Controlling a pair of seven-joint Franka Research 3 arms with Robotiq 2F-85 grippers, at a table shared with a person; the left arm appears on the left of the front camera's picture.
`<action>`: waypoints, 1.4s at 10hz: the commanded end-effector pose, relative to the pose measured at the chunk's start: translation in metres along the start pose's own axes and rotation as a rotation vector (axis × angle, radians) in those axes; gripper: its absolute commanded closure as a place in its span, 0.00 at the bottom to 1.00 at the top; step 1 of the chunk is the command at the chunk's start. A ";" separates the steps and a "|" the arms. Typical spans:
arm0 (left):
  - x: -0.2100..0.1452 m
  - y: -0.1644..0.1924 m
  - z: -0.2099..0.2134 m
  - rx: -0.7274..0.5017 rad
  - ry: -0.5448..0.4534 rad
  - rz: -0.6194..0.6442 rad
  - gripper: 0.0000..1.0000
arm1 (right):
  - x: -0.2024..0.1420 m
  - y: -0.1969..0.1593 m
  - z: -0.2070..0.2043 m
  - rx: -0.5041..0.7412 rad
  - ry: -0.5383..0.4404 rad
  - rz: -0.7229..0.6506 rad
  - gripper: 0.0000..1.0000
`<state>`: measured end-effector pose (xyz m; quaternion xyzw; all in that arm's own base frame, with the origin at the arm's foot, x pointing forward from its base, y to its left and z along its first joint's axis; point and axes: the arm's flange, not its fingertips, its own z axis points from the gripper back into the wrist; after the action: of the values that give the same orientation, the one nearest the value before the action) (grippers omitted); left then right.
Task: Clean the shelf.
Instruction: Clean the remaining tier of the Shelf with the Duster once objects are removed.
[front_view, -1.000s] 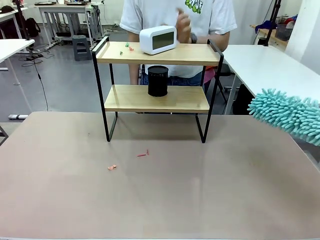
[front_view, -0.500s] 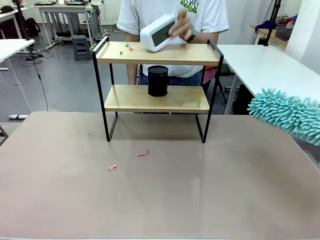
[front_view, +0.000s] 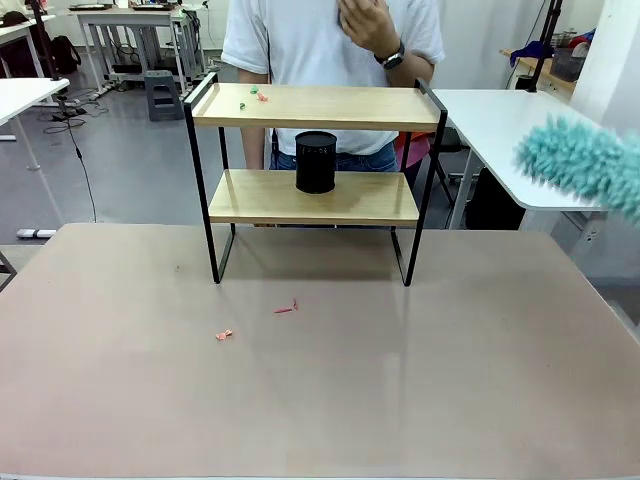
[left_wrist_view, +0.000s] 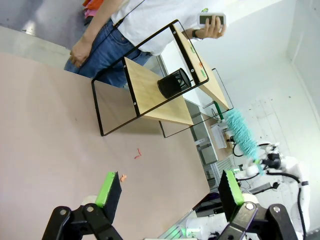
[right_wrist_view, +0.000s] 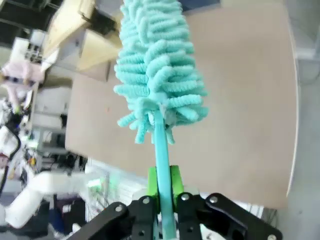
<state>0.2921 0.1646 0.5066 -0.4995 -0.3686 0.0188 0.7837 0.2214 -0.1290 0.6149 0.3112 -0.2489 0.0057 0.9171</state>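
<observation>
The shelf (front_view: 315, 106) stands mid-table, two wooden boards in a black frame. A black cup (front_view: 316, 161) sits on its lower board, and small coloured scraps (front_view: 251, 94) lie at the left of the top board. A fluffy teal duster (front_view: 586, 160) hangs in the air at the right, level with the top board and apart from it. My right gripper (right_wrist_view: 163, 189) is shut on the duster's handle (right_wrist_view: 161, 145). My left gripper (left_wrist_view: 170, 189) is open and empty above the table, facing the shelf (left_wrist_view: 150, 92) from a distance. The person holds a white clock (left_wrist_view: 211, 19) up above the shelf.
Two small reddish scraps (front_view: 286, 308) (front_view: 224, 335) lie on the brown table (front_view: 320, 400) in front of the shelf. The person stands right behind the shelf with a hand (front_view: 368, 24) raised. A white table (front_view: 520, 130) stands at the right, under the duster.
The person has lifted the white clock off the top board and raised it to chest height. The duster has risen and shifted slightly right.
</observation>
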 end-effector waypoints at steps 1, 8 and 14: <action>-0.001 -0.002 -0.003 -0.020 -0.020 -0.016 0.00 | 0.063 0.087 -0.010 -0.159 -0.135 0.070 0.87; -0.001 -0.002 -0.003 -0.020 -0.020 -0.016 0.00 | 0.074 0.182 -0.072 -0.102 -0.051 0.233 0.87; -0.001 -0.002 -0.003 -0.020 -0.020 -0.016 0.00 | 0.137 0.233 -0.145 -0.236 -0.016 0.276 0.87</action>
<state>0.2923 0.1644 0.5064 -0.4993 -0.3683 0.0184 0.7840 0.3468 0.1087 0.6962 0.1773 -0.3032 0.1065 0.9302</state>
